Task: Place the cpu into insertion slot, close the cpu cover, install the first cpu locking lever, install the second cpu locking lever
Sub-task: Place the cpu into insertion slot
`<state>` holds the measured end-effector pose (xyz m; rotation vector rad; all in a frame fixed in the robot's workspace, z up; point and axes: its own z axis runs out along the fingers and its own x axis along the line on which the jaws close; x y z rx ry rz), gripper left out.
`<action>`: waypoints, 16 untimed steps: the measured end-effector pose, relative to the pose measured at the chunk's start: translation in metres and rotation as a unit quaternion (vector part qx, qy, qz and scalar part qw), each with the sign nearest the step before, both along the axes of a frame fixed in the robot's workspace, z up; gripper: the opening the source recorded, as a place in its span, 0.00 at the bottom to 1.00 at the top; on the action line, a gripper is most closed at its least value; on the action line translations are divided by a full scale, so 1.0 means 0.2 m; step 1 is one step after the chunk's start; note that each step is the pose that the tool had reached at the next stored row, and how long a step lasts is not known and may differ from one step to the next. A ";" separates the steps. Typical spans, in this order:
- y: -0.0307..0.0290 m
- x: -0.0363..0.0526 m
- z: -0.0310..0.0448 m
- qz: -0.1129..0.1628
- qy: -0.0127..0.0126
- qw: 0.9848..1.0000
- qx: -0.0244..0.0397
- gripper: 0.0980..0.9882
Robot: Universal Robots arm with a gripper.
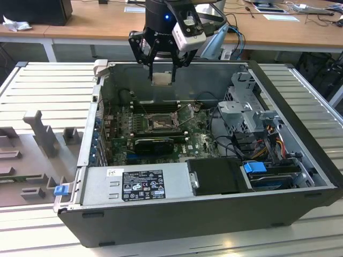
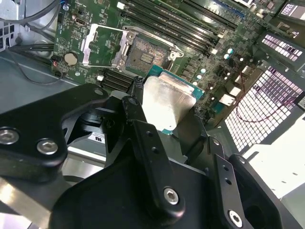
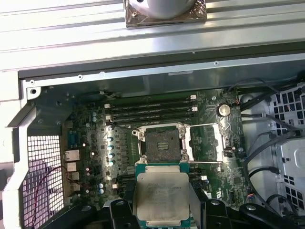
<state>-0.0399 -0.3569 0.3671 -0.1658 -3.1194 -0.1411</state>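
Several black memory slots border the uncovered dark-framed insertion slot; above the grey case my black gripper clamps the silvery square cpu.

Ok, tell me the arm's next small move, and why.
Probably lower the cpu toward the insertion slot, checking alignment on the way. The jaws are shut on its edges, it hangs well above the board, the cpu cover stands open and the slot lies bare.
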 end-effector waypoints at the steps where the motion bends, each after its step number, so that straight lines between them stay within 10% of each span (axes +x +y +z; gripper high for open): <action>1: 0.000 0.000 0.000 -0.001 0.000 1.000 0.000 0.48; 16: 0.000 0.000 0.000 -0.012 0.000 1.000 0.000 0.48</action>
